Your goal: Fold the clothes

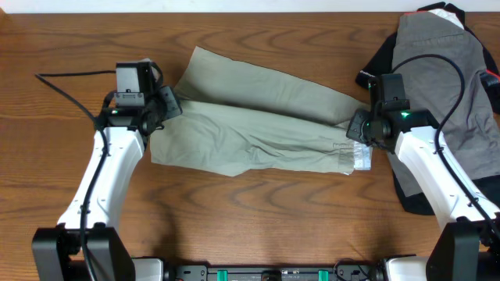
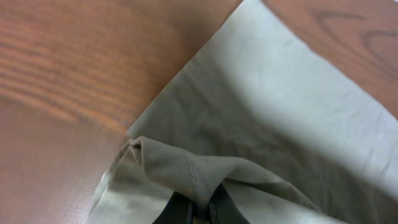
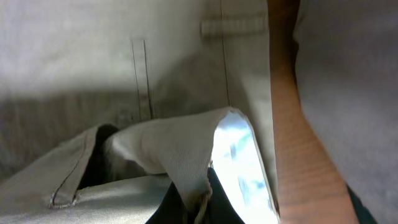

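Note:
The khaki-beige shorts [image 1: 258,125] lie across the middle of the wooden table, one leg laid over the other, waistband at the right. My left gripper [image 1: 160,109] is shut on the hem of a leg at the left end; in the left wrist view the hem fold [image 2: 186,168] is pinched between the fingers [image 2: 200,211]. My right gripper [image 1: 358,133] is shut on the waistband end; in the right wrist view the cloth [image 3: 180,155] and a bright whitish lining [image 3: 239,168] rise from the fingers [image 3: 200,208].
A darker grey garment [image 1: 445,78] lies on a black garment [image 1: 406,187] at the right side of the table, right beside my right arm. Bare wood [image 1: 258,218] lies in front of the shorts and at the far left [image 1: 47,117].

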You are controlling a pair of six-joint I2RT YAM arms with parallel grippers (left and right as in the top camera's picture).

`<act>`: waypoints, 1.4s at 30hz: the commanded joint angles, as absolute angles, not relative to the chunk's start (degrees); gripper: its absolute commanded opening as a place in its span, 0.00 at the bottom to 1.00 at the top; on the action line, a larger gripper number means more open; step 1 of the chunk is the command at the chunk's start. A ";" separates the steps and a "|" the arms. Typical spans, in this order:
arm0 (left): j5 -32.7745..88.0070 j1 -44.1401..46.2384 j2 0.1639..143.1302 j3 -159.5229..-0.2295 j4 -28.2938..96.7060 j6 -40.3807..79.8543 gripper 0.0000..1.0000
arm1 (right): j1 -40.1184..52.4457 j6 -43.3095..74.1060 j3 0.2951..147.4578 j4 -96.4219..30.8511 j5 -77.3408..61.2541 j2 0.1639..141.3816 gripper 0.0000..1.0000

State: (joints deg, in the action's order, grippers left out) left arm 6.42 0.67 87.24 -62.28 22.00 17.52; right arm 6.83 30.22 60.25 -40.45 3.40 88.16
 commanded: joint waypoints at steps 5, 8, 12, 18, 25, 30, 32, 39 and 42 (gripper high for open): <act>2.11 1.65 88.31 -62.85 12.62 16.53 0.06 | 3.64 30.83 60.20 -36.91 10.83 88.55 0.01; 2.09 2.31 88.58 -62.85 9.69 15.79 0.06 | 3.16 30.85 60.20 -35.40 11.55 88.71 0.01; 2.09 2.98 90.06 -62.85 6.68 13.39 0.06 | 3.16 31.38 60.20 -33.12 11.64 89.32 0.01; 2.09 2.98 93.49 -62.85 3.11 13.30 0.06 | 3.16 31.81 60.20 -31.70 12.03 92.03 0.01; 2.11 2.98 96.38 -62.85 -0.58 12.75 0.06 | 3.18 33.98 60.20 -30.20 12.19 95.85 0.01; 2.11 2.98 96.38 -62.85 -4.54 12.47 0.98 | 3.16 34.04 60.20 -26.59 12.40 96.71 0.03; 2.11 2.98 96.36 -62.87 -5.87 12.47 0.98 | 3.18 33.67 60.20 -23.79 12.64 96.53 0.14; 4.89 2.98 92.84 -62.87 -3.16 12.45 0.98 | 3.18 27.00 60.36 -17.23 8.99 94.61 0.96; 6.63 2.98 90.35 -62.87 0.14 11.88 0.98 | 3.18 24.47 60.38 -16.10 6.50 92.97 0.97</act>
State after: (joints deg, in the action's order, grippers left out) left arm 4.69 3.11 93.91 -62.28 -1.08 13.21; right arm 3.44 28.58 60.16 -16.75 8.78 95.81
